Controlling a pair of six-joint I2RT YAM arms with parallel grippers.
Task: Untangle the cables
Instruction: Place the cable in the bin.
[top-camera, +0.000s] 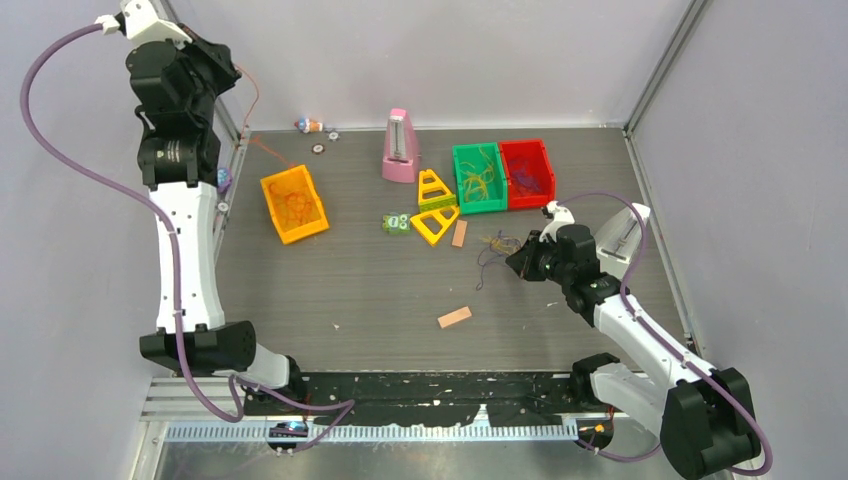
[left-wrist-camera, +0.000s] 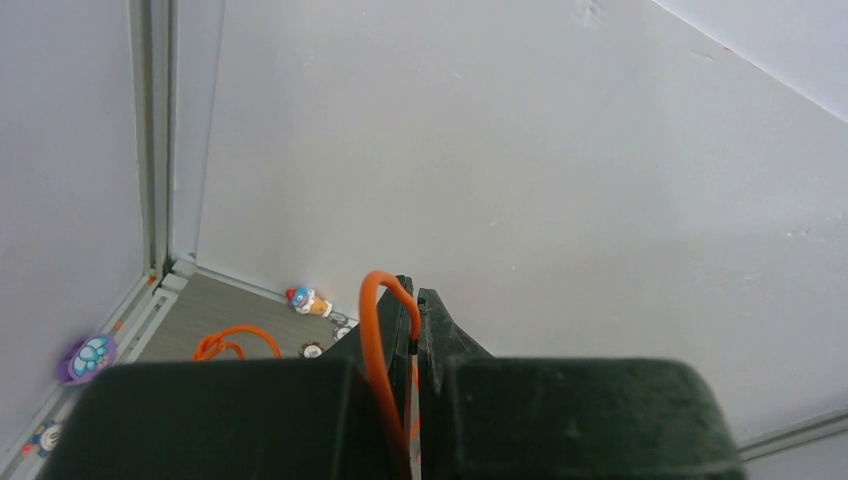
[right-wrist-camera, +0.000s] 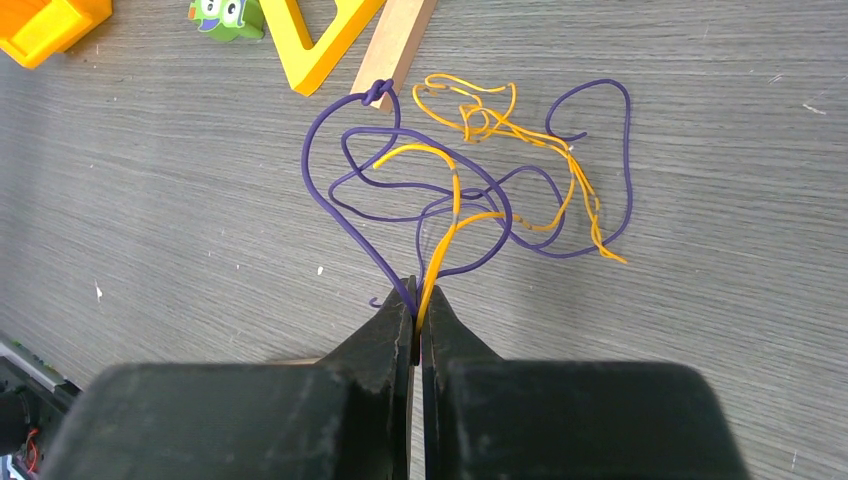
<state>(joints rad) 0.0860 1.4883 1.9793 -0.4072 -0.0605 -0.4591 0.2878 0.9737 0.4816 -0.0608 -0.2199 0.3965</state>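
Observation:
A loose tangle of dark purple and yellow cables (right-wrist-camera: 470, 170) lies on the grey table, right of centre (top-camera: 497, 245). My right gripper (right-wrist-camera: 418, 300) is low at the tangle's near edge (top-camera: 513, 262), shut on one purple and one yellow strand together. My left gripper (left-wrist-camera: 415, 290) is raised high in the far left corner (top-camera: 232, 70), shut on an orange-red cable (left-wrist-camera: 372, 330). That cable loops over one finger and hangs down (top-camera: 256, 110) towards the orange bin (top-camera: 270, 206), which holds more orange strands.
A green bin (top-camera: 462, 185) with yellow strands and a red bin (top-camera: 548, 165) with purple ones stand at the back. Nearby are a pink metronome (top-camera: 401, 146), two yellow triangles (top-camera: 434, 190), a green toy (top-camera: 396, 223), two wooden blocks (top-camera: 455, 317) and a small figure (top-camera: 308, 125).

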